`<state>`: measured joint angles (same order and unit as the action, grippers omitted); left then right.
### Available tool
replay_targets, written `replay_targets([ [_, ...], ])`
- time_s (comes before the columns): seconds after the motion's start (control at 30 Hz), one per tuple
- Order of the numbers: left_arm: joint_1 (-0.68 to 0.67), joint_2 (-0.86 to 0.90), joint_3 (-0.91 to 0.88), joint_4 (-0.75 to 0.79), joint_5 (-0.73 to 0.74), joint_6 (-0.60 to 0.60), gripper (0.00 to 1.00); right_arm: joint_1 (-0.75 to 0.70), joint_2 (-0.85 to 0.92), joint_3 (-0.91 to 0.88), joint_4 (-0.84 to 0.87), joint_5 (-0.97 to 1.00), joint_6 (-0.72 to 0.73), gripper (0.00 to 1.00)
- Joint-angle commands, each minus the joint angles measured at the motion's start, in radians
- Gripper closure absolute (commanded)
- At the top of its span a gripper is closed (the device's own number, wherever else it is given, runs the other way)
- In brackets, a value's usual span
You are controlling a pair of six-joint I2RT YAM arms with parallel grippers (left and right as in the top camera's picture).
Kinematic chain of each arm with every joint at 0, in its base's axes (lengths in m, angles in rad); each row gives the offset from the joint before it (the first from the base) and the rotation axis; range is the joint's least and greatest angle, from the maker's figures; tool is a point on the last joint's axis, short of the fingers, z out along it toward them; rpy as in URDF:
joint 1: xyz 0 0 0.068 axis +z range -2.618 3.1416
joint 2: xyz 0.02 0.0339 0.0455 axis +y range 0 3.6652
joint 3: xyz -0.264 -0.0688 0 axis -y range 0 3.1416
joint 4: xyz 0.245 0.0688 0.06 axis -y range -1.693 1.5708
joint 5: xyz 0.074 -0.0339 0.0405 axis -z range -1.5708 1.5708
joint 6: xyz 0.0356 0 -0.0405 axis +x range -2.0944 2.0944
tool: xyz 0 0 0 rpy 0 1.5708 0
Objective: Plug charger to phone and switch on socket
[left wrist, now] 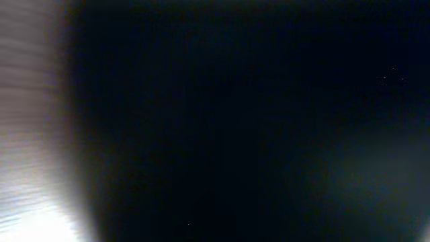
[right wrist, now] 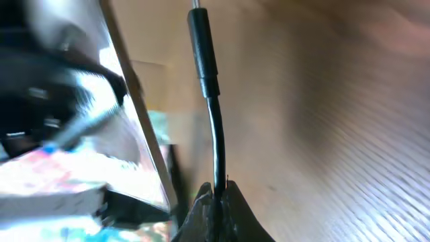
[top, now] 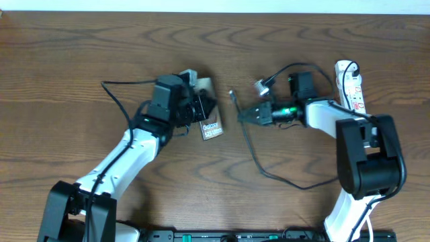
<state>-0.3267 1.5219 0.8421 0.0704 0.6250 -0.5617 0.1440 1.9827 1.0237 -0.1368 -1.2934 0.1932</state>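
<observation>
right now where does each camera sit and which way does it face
overhead: above the table, looking down; both arms, left gripper clamped on the phone, right gripper pinching the charger.
left wrist: nearly all dark; nothing readable.
right wrist: looks along its shut fingers up the charger.
shared: overhead and right wrist show that pinch.

We take this for a robotics lab bench: a white left arm (top: 127, 158) and right arm (top: 366, 158) mounted at the lower edge of a plain wood-grain table (top: 60, 60).
</observation>
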Motion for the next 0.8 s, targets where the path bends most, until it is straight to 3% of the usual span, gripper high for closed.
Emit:
replay_targets([
  [0.0,0.026,-0.028,0.016,0.014,0.415,0.134,0.93,-0.029,-0.002,-0.001,0.051,-0.228,-0.029,0.99],
  [0.1,0.032,-0.028,0.016,0.014,0.443,0.143,0.93,-0.034,-0.002,0.000,0.111,-0.269,-0.028,0.99],
  [0.33,0.031,-0.028,0.016,0.011,0.496,0.143,0.92,-0.034,-0.023,0.000,0.273,-0.269,0.133,0.99],
  [0.5,0.037,-0.028,0.016,0.061,0.486,0.130,0.92,-0.034,-0.071,0.000,0.286,-0.269,0.150,0.99],
  [0.77,0.126,-0.031,0.016,0.399,0.456,-0.187,0.93,-0.033,-0.184,-0.007,0.214,-0.269,0.121,0.99],
])
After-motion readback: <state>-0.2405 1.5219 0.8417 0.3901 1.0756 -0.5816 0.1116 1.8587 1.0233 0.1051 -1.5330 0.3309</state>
